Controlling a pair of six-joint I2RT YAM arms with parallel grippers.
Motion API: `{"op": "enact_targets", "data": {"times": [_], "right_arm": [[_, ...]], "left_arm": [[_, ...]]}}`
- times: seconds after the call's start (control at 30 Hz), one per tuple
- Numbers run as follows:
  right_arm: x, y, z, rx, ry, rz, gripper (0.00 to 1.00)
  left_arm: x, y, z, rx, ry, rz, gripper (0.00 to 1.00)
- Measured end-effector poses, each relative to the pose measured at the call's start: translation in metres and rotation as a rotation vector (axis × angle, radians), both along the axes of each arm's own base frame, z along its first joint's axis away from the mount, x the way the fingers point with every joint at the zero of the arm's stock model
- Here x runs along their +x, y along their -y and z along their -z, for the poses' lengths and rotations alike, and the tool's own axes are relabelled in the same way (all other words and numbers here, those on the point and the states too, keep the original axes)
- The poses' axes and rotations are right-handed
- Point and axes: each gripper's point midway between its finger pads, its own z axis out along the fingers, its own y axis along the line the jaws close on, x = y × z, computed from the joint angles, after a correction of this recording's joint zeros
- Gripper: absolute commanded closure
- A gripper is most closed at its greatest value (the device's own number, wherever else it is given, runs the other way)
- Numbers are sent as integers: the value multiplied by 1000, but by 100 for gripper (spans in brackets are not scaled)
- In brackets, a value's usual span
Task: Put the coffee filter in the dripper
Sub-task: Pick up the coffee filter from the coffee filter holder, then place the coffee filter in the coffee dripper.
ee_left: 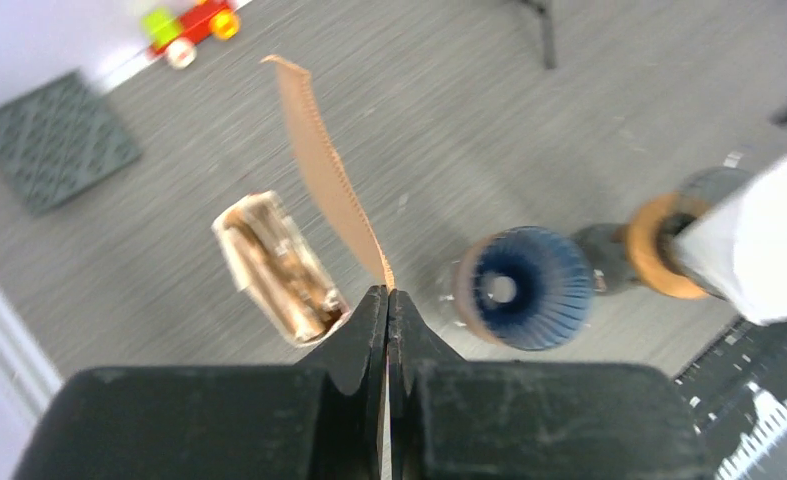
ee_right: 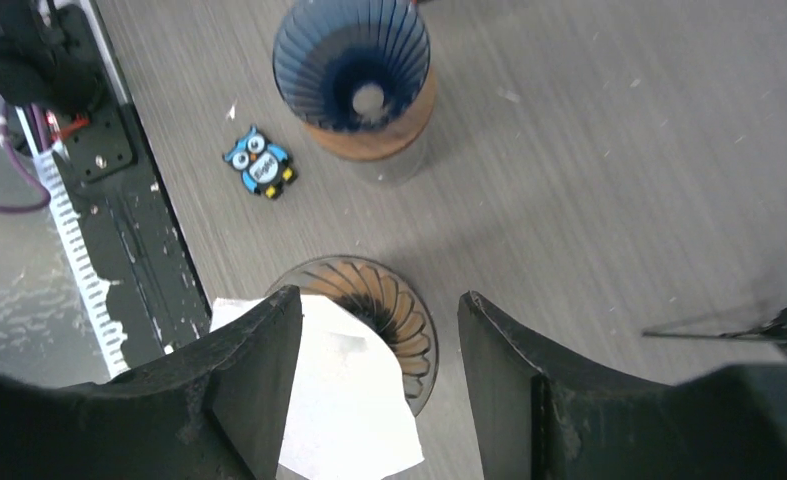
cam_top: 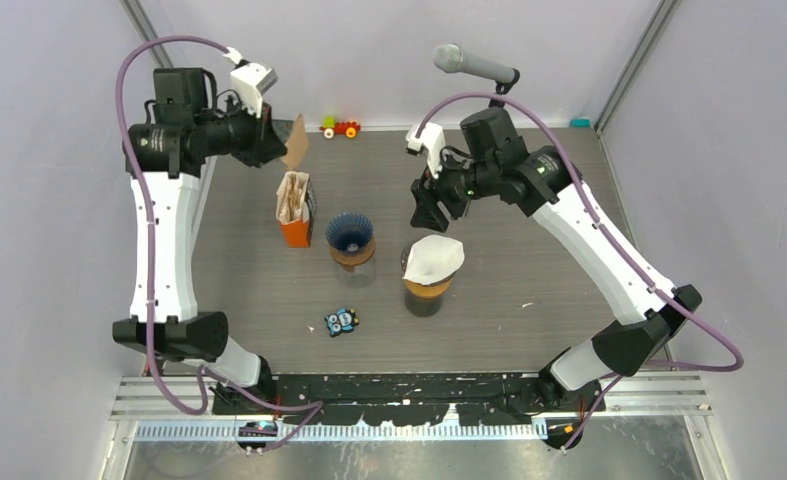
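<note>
Nearest the bases, an owl (cam_top: 341, 321). Beyond it, white filter (cam_top: 436, 256) askew across the rim of the amber dripper (cam_top: 427, 290) – part of the ribbed cone still showing. Just above, right gripper (cam_top: 431, 208), jaws spread, clear of the paper. Leftward, blue dripper (cam_top: 350, 238) beside a box (cam_top: 295, 208). Farthest, left gripper (cam_top: 281, 140) pinched tight on a brown filter (cam_top: 296, 142) – aloft

Bright, even diffuse light; soft faint shadows; wrist views blurred near lens; overhead sharp.
</note>
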Motion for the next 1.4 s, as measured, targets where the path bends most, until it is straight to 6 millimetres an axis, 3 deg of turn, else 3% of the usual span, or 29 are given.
{"op": "enact_targets", "data": {"times": [0.1, 0.3, 0.47, 0.63, 0.83, 1.13, 1.23, 1.4], "right_arm": [[3, -3, -31, 51, 55, 7, 27], [1, -5, -65, 114, 106, 4, 22], [-18, 0, -79, 156, 116, -35, 22], [-51, 12, -95, 193, 168, -127, 22], [-75, 15, -95, 208, 174, -239, 23], [-75, 2, -67, 183, 70, -335, 31], [-75, -3, -60, 179, 38, -352, 41], [-79, -6, -59, 198, 8, -374, 76]], "left_arm": [[-30, 38, -23, -54, 51, 148, 100], [-96, 101, -37, -126, 61, 434, 100], [-149, 134, -37, -165, 43, 631, 100], [-181, 152, -35, -201, 14, 761, 100], [-198, 165, -22, -207, -37, 846, 100], [-206, 169, -11, -202, -61, 900, 100], [-207, 171, -8, -200, -74, 911, 100], [-206, 173, -2, -192, -87, 921, 100]]}}
